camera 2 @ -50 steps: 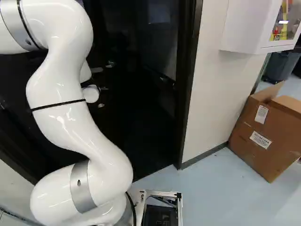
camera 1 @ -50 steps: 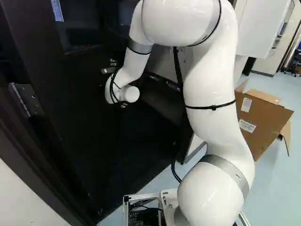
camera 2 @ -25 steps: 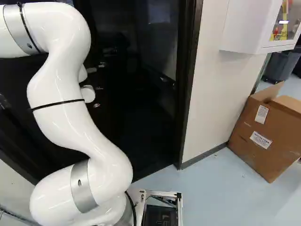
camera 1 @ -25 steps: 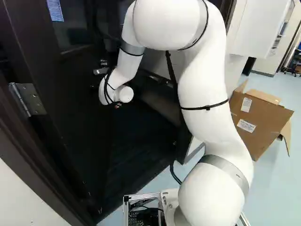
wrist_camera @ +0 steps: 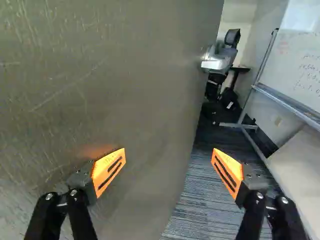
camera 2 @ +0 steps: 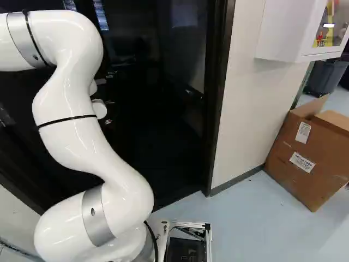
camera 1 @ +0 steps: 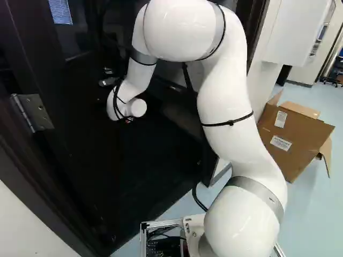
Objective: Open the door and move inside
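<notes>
In the left base view the gripper (camera 1: 128,119) shows only as a small dark part by the white wrist, near the lever handle (camera 1: 107,82). The dark door (camera 1: 80,139) stands swung inward, away from the base. From the wrist, the gripper (wrist_camera: 168,162) is open with nothing between its fingers. One orange pad (wrist_camera: 108,170) is close to the scuffed door face (wrist_camera: 110,90); the other (wrist_camera: 227,172) is over the carpeted opening. The handle (wrist_camera: 215,63) sticks out at the door's edge, ahead of the fingers. Contact with the door cannot be told.
The frame post (camera 2: 217,98) and white wall stand right of the doorway. A cardboard box (camera 2: 311,155) leans by that wall, under a white cabinet (camera 2: 289,33). Inside are a whiteboard (wrist_camera: 300,70) on a stand and a chair (wrist_camera: 231,40). A hinge (camera 1: 33,112) is at the left.
The door has swung further inward, its handle shifting left in the left base view. My wrist has moved left alongside it, the upper arm following. The base has stayed still.
</notes>
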